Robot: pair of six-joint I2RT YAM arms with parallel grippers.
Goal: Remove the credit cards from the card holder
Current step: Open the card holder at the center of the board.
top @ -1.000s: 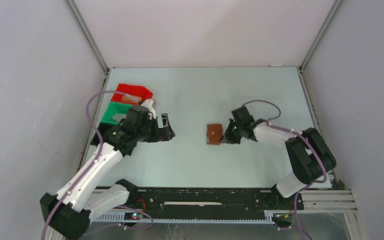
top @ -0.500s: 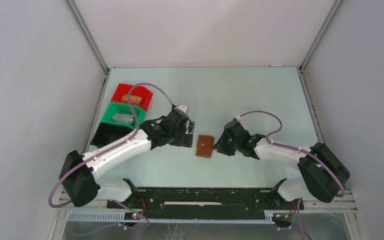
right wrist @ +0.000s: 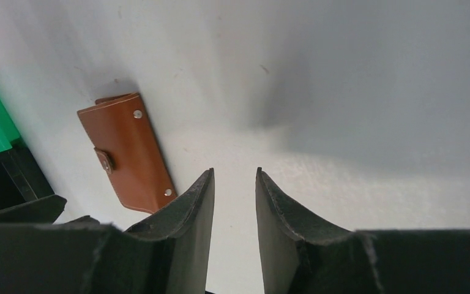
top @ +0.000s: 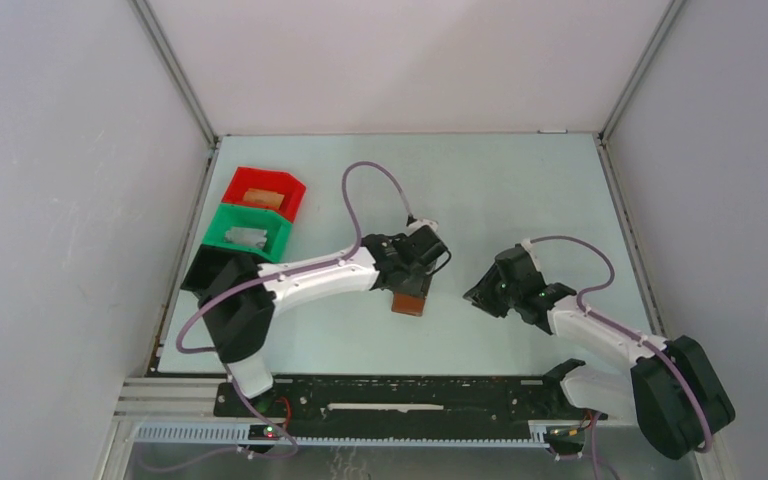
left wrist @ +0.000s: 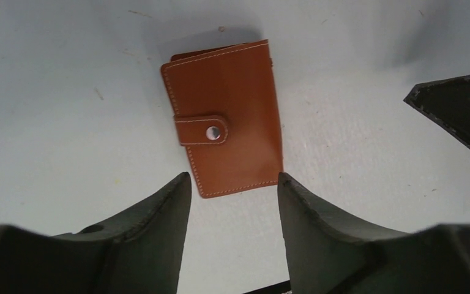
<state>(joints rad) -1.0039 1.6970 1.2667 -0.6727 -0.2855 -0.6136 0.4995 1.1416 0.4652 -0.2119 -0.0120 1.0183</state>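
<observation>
Top view first: your left gripper (top: 412, 283) hangs right over the card holder (top: 408, 305), which lies mid-table (top: 520, 190) with only its near brown edge peeking out. Your right gripper (top: 482, 293) sits off to the right, apart from it. The red bin (top: 265, 188) and green bin (top: 250, 228) stand at the far left.

Left wrist now: the card holder lies flat and closed, strap tab snapped down. Your left fingers (left wrist: 159, 226) are spread, hovering several centimetres above it, not touching it.

Right wrist: your right fingers (right wrist: 186, 214) stand slightly parted over bare table, pinching nothing. The card holder lies off to their left.
</observation>
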